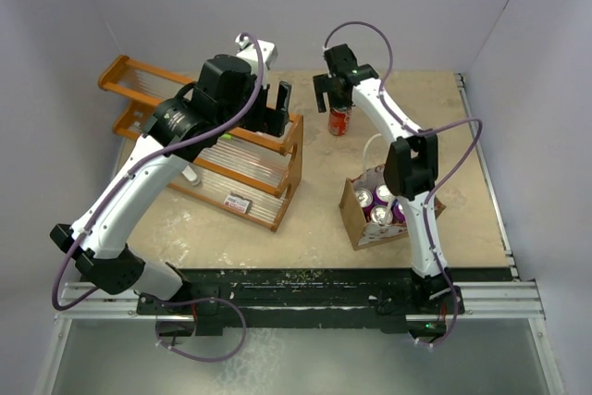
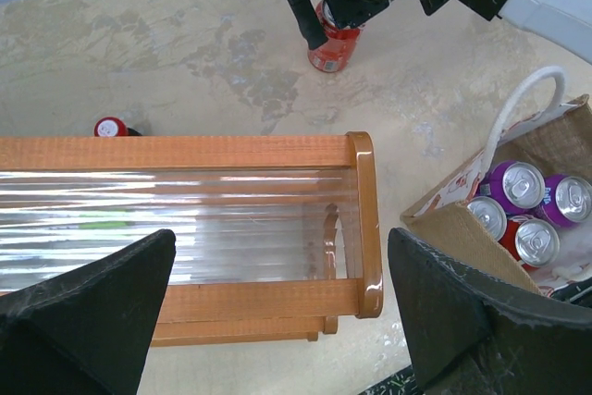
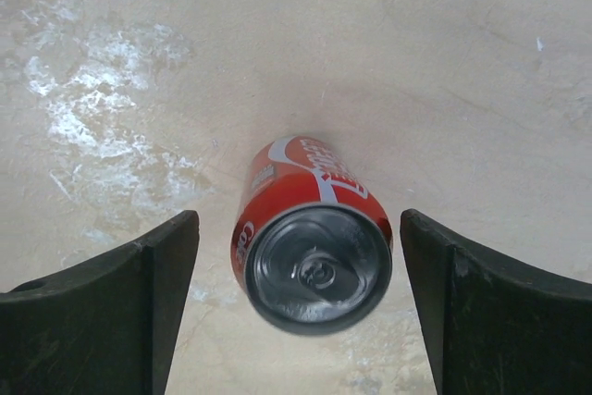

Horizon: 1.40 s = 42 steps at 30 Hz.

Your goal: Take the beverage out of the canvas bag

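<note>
— Where is the red can (image 3: 314, 247) relative to the right end effector (image 3: 298, 219)?

— Directly below it. The can stands on the table (image 3: 416, 62) at the far side, outside the canvas bag (image 1: 349, 210) and well apart from it. In the wrist view its silver top sits between the two dark fingers (image 3: 139, 302), with bare table showing on either side.

— So the fingers aren't pinching it?

— No, they are spread, one on each side, with a gap to the can on both.

— And the left end effector (image 2: 279, 242)?

— Also spread wide and holding nothing. It hangs over the wooden rack (image 2: 185, 150), which lies on the left half of the table.

— Where's the bag?

— On the right side of the table, nearer the arm bases, partly under the right arm's forearm in the overhead view. Its mouth is open upward, and a white loop handle (image 2: 523, 104) arcs above the rim.

— Counts?

— One can out on the table. Four cans (image 2: 520, 184) show inside the bag: two with purple sides, one with red, and one whose colour I cannot tell. One bag, one rack, two arms.
</note>
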Motion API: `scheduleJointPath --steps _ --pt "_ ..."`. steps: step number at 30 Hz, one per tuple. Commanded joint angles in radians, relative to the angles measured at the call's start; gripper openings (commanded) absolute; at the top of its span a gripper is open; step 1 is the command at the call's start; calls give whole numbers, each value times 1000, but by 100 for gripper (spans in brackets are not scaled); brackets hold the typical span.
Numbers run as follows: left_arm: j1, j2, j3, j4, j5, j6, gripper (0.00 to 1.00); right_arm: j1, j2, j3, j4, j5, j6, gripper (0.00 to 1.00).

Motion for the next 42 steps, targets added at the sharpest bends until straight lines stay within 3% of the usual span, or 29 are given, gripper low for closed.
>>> scheduleJointPath --steps 1,8,21,31,37,42 --pt "5 -2 38 36 24 11 99 7 -154 -9 -12 -14 27 90" --pt "5 11 28 60 56 6 99 9 -364 -196 -21 -117 94 89" --pt "4 20 -2 82 126 -28 99 9 -822 -579 -81 -130 112 88" --pt "5 39 -6 89 178 -137 99 8 -1186 -900 -185 -110 168 87" --pt "5 -1 -33 91 229 -218 99 9 -1320 -1072 -241 -101 266 86" --pt "4 -77 -97 80 274 -340 99 9 -1335 -1148 -236 -81 363 85"
